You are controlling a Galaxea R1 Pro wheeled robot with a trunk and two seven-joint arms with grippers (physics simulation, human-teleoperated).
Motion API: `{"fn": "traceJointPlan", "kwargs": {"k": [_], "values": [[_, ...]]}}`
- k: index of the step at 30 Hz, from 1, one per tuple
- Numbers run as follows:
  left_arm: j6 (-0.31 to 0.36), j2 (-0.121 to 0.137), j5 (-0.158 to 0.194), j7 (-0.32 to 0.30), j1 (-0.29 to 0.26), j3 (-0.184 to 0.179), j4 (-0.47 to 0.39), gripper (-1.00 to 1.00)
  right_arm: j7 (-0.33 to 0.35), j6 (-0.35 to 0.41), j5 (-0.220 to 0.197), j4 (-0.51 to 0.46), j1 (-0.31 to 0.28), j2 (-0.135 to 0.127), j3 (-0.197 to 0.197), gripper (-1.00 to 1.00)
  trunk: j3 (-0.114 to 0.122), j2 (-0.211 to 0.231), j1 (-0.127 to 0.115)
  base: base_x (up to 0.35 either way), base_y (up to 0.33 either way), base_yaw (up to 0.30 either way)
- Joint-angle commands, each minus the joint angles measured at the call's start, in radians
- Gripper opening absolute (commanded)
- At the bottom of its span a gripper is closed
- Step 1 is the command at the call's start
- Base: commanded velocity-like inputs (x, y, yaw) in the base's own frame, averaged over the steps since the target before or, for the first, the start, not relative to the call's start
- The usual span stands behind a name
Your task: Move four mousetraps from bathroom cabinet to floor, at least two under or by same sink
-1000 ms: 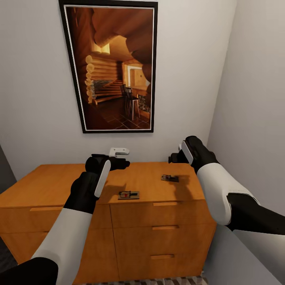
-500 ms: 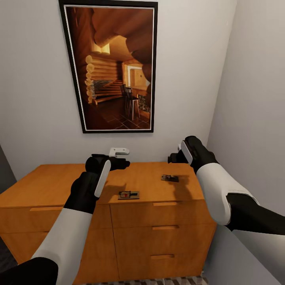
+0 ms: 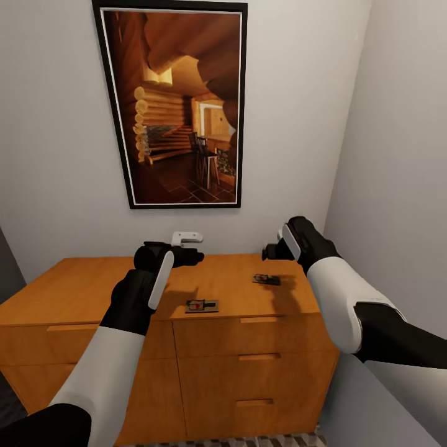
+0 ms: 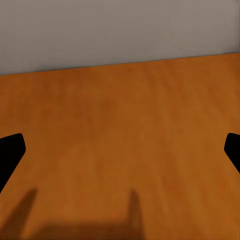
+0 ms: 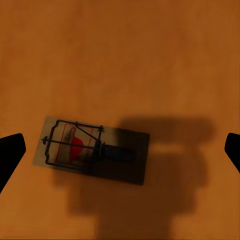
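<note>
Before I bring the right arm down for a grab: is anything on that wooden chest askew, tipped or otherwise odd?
Nothing stands out. Two flat tan mousetraps lie on the orange-brown wooden cabinet top, one near the front edge, one further right, apart, neither tipped. The right end effector hangs above the right one, fingers wide.

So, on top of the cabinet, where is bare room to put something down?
The cabinet top is bare on its left half, beyond the left gripper. The right half is crowded: one mousetrap at the front edge, another mousetrap below the right gripper.
</note>
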Motion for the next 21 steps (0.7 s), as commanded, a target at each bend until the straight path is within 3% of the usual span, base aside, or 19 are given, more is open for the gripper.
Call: {"fn": "traceJointPlan", "kwargs": {"k": [1,7,13,21], "values": [[0.004,0.000,0.010,0.010,-0.001,-0.001,-0.001,1.00,0.000,0.003,0.007,0.002,-0.001,0.002,-0.008,1.00,-0.001,-0.001,0.000,0.000,0.000,0.000],[0.004,0.001,0.011,0.010,-0.001,-0.001,0.001,1.00,0.001,0.003,0.006,0.009,-0.001,0.001,0.001,1.00,-0.001,-0.001,0.000,0.000,0.000,0.000],[0.004,0.001,0.011,0.010,-0.001,-0.001,0.002,1.00,0.001,0.003,0.006,0.011,-0.001,0.002,0.069,1.00,-0.001,-0.001,0.000,0.000,0.000,0.000],[0.004,0.002,0.012,0.010,-0.001,-0.001,0.002,1.00,0.001,0.003,0.006,0.024,-0.001,0.002,0.119,1.00,-0.001,-0.001,0.000,0.000,0.000,0.000]]}}
